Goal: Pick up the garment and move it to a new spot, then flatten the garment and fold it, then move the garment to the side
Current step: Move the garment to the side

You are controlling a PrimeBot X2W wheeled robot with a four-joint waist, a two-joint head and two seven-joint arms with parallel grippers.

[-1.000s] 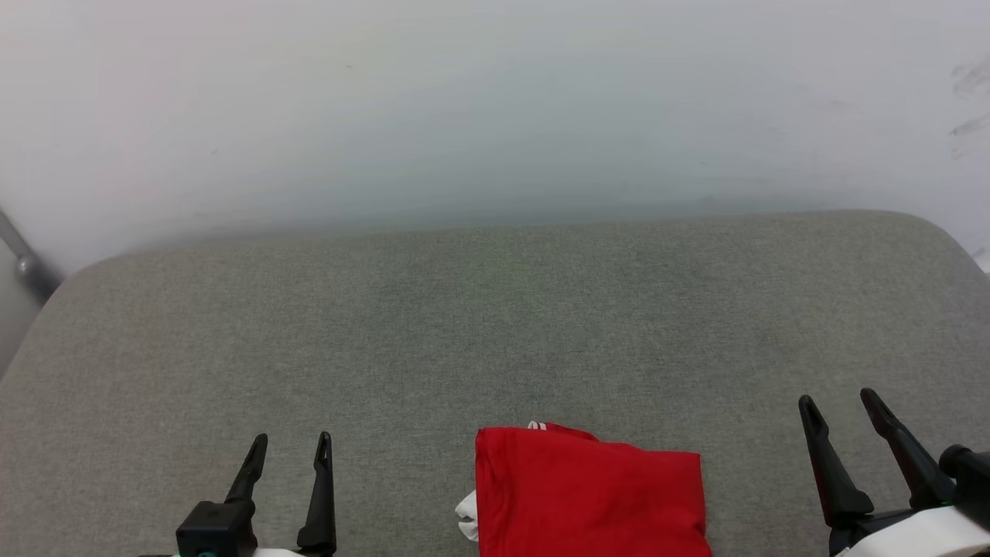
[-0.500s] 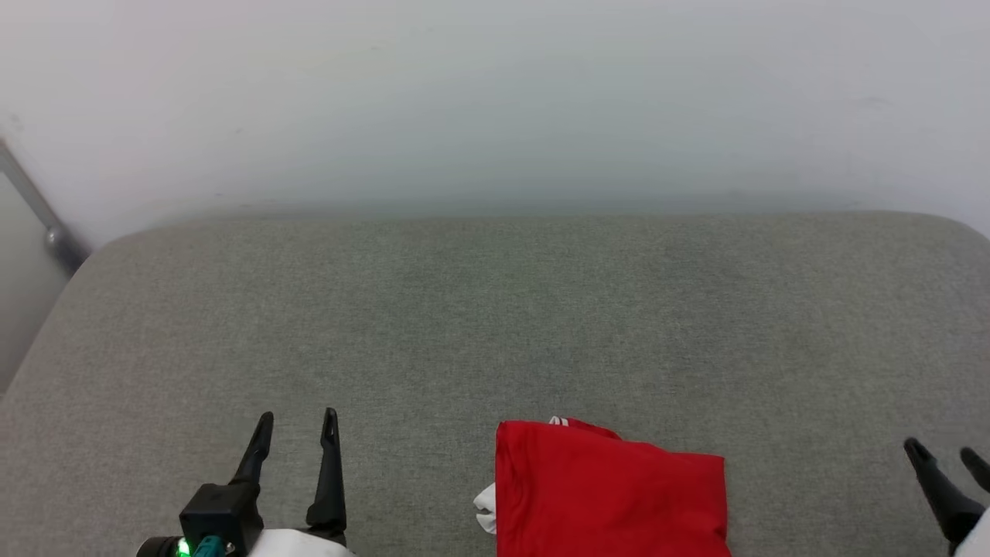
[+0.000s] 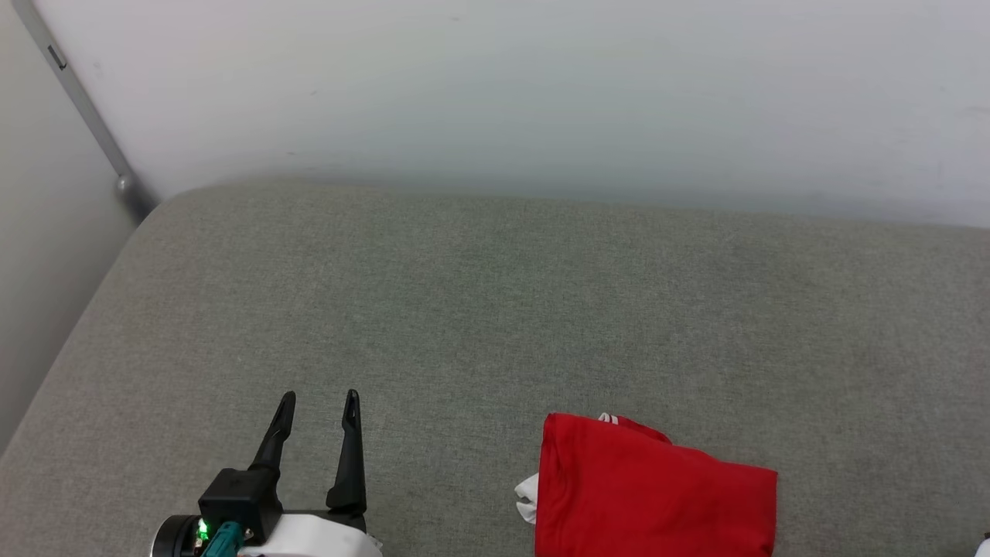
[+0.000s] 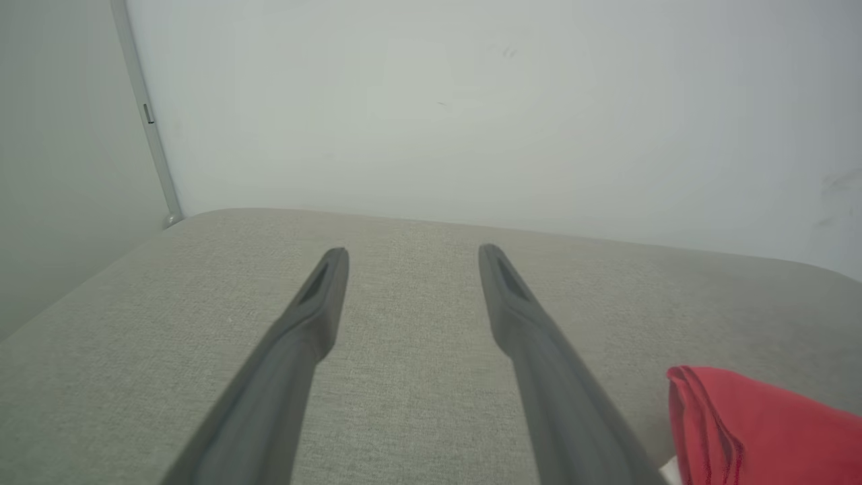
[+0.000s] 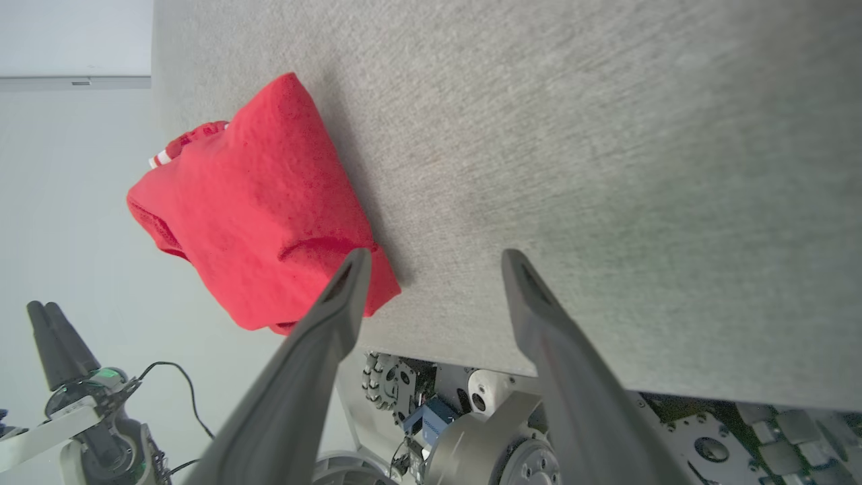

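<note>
A grey, cloth-covered padded surface (image 3: 495,309) with rounded corners is spread across the scene, and all else is placed from it. Along its far edge a plain white wall (image 3: 541,93) is met, on which faint dark scuff marks (image 4: 838,182) are seen above the right end of that edge in the left wrist view. At the surface's far left corner a thin grey metal pole (image 3: 80,100) is set against the wall, with a small dark notch (image 4: 148,113) partway up it, and a duller grey panel (image 3: 39,232) is seen to the left of the surface, beyond the pole.
</note>
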